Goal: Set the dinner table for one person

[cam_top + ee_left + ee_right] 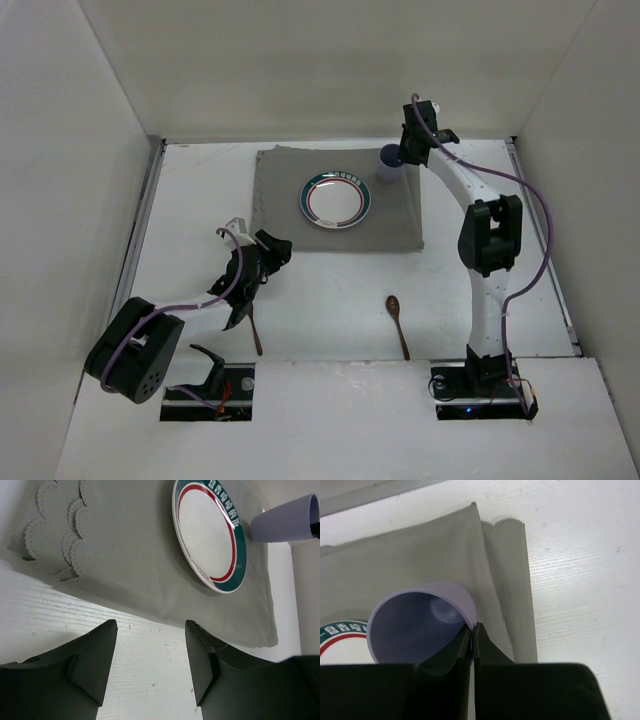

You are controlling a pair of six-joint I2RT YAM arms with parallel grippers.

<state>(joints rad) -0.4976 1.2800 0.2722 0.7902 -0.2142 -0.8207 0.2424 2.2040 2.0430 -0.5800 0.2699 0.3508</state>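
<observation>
While the right gripper (pixel 472 632) clamps the rim of a lilac plastic cup (pixel 415 625), the left gripper (pixel 150 655) hangs, jaws apart.
The broad matte white dinner table (pixel 330 290) spreads beneath both arms.

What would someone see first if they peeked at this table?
A white plate with a green and red rim sits in the middle of the grey placemat. At the mat's far right corner, the right gripper pinches the rim of a purple cup. A brown spoon lies on the white table near the arms.
</observation>
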